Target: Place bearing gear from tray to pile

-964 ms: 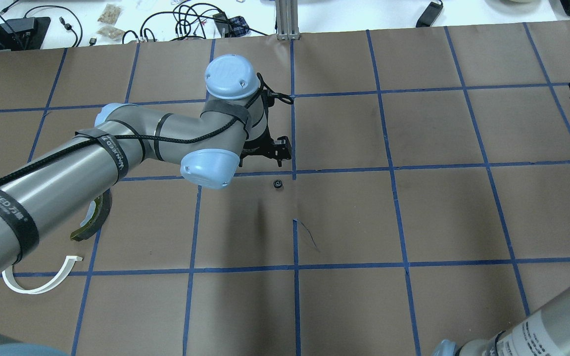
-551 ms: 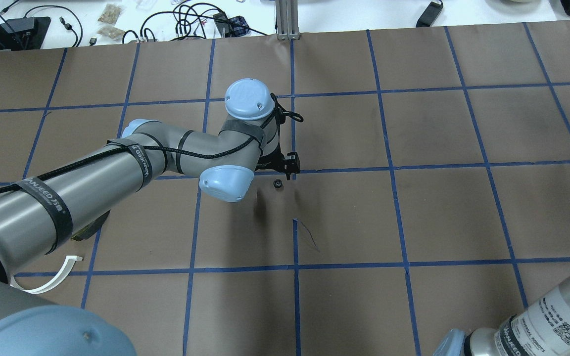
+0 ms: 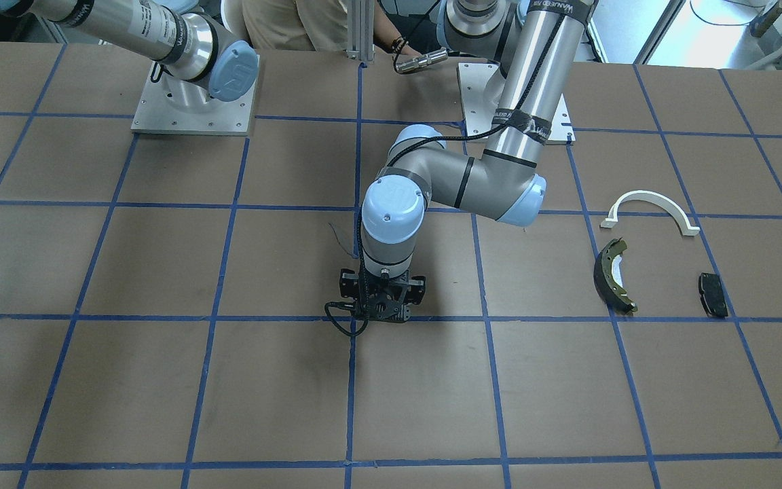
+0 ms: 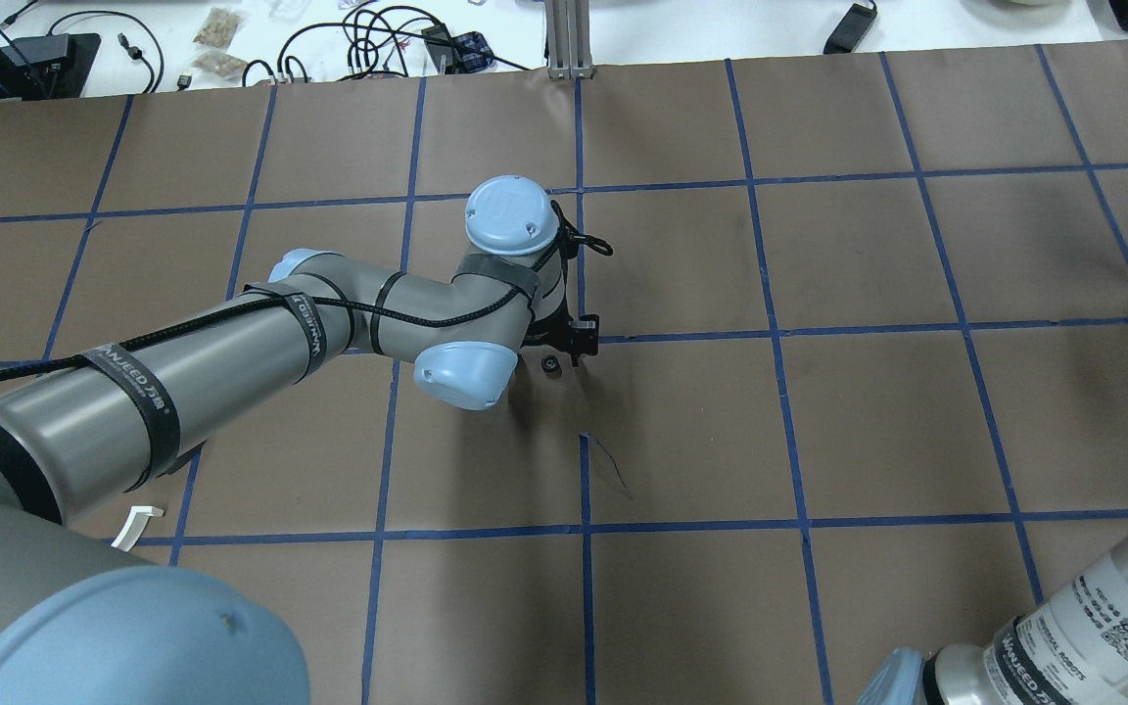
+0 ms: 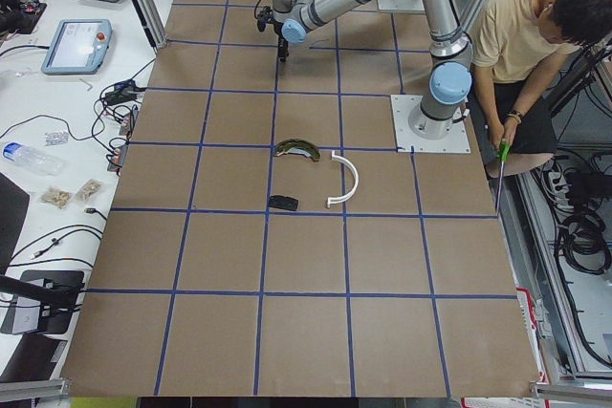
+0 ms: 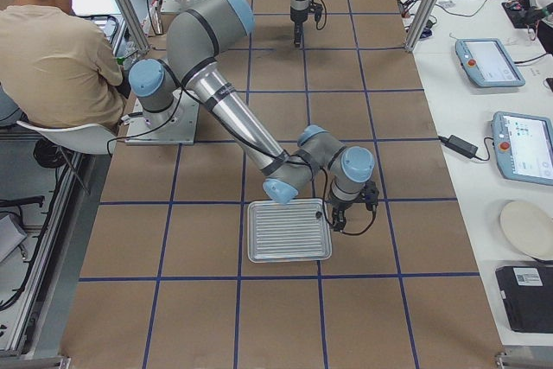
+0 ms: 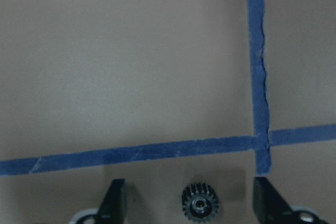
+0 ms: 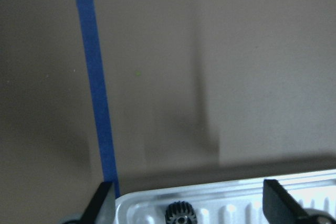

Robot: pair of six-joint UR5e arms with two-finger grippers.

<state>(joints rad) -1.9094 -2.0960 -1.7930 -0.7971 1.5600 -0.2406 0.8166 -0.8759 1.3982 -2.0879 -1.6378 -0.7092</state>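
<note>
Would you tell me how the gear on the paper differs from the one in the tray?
The paper gear lies on bare brown paper by a blue tape crossing, under the left gripper; the tray gear lies in the tray near its rim, under the right gripper. The paper gear is mid-table; the tray gear is at the robot's right end. Both are small, dark and toothed.

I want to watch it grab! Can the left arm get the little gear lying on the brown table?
Probably yes. The left gripper hangs right over the gear, open fingers on either side, and nothing else is in the way.
</note>
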